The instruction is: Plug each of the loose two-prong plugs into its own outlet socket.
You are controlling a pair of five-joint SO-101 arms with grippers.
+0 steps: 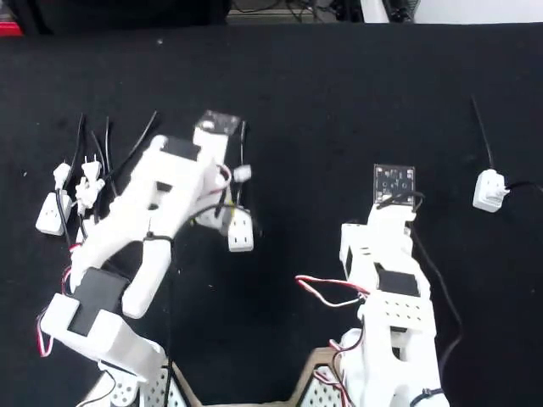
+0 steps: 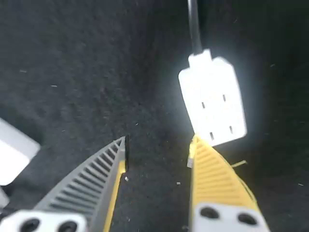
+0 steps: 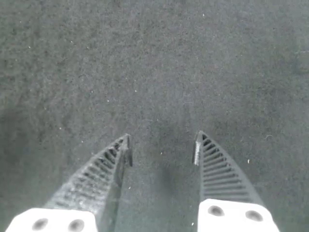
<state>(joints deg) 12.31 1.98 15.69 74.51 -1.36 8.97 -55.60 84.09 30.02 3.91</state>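
A white outlet block (image 2: pixel 212 104) with two pairs of slots lies on the black cloth, its black cord leading away. My left gripper (image 2: pixel 157 145) hangs open just over it, the yellow finger (image 2: pixel 207 169) by the block's near end. From above, this outlet block (image 1: pixel 240 231) lies beside the left arm's tip, with a small white plug (image 1: pixel 242 174) a little beyond it. More loose white plugs (image 1: pixel 85 182) and another outlet (image 1: pixel 51 216) lie at the far left. My right gripper (image 3: pixel 161 142) is open over bare cloth, holding nothing.
A white outlet block (image 1: pixel 488 191) with a thin black cord sits at the far right. Black cords (image 1: pixel 106 144) fan out behind the left cluster. A white piece (image 2: pixel 12 154) shows at the left wrist view's edge. The right arm (image 1: pixel 392 280) stands mid-right.
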